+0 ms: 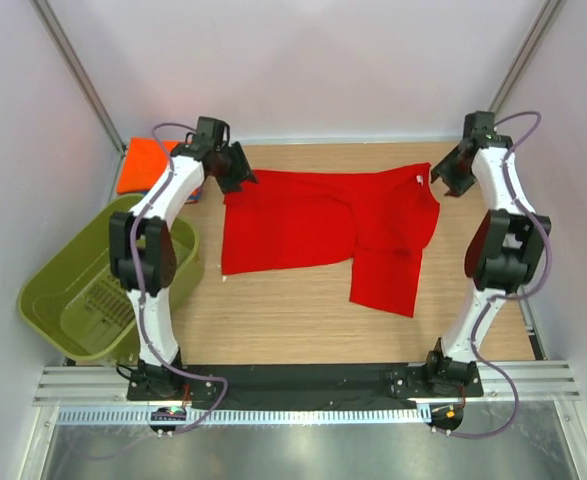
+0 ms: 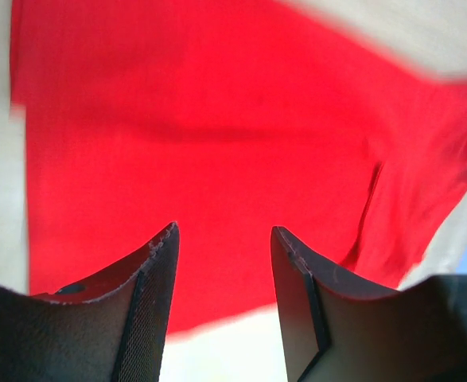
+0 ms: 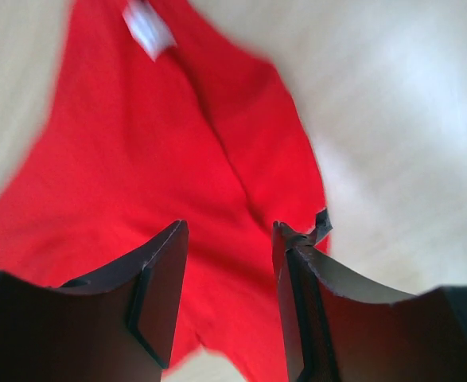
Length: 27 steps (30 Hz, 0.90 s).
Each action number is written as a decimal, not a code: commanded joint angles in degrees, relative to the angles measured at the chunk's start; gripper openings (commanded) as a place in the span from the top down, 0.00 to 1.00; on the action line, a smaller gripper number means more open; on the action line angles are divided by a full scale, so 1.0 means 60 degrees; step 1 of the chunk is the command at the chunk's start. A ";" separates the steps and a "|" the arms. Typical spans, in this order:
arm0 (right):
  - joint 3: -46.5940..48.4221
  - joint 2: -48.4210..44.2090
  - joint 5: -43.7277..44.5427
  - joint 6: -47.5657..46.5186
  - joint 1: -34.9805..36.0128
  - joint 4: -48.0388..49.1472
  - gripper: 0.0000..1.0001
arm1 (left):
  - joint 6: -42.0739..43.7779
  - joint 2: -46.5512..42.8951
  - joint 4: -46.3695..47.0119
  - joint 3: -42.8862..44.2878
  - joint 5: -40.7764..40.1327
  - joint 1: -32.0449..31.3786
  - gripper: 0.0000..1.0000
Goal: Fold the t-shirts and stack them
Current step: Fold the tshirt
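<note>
At the near edge of the table (image 1: 283,325), the two arm bases are seen bolted side by side on a dark strip. To the left, an olive-green basket (image 1: 43,300) is set tilted at the table's edge, partly beyond it, beside the left arm.

Past the bare wood, the deep red t-shirt (image 1: 303,220) is spread flat across the middle and far part of the table. Its body is laid out towards the left, and one portion hangs down towards the near side on the right. Its white neck label (image 1: 416,179) is seen at the far right corner of the cloth.

The left gripper (image 1: 241,178) is held above the shirt's far left corner. In the left wrist view its fingers (image 2: 157,274) are parted, with nothing clasped and mostly red cloth (image 2: 217,119) seen below the gap. The right gripper (image 1: 441,178) is poised just beside the far right corner, near the label. Its fingers (image 3: 165,270) are likewise spread, with nothing between them, above the red fabric (image 3: 153,159) and its label (image 3: 147,28).

Farthest off, in the far left corner, the bright orange t-shirt (image 1: 143,162) is seen lying behind the left arm.
</note>
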 commanded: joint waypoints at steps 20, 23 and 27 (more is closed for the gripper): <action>-1.1495 -0.8520 0.0362 0.3690 0.1120 -0.0469 0.51 | 0.0271 -0.5229 0.0301 -0.6570 -0.0646 -0.1222 0.45; -1.1758 -0.8710 0.0393 0.3838 0.1238 -0.0221 0.52 | 0.0286 -0.5362 0.0447 -0.6732 -0.0690 -0.1222 0.44; -1.2124 -0.8682 0.0465 0.4087 0.1443 0.0189 0.51 | 0.0257 -0.5347 0.0653 -0.7024 -0.0749 -0.1222 0.44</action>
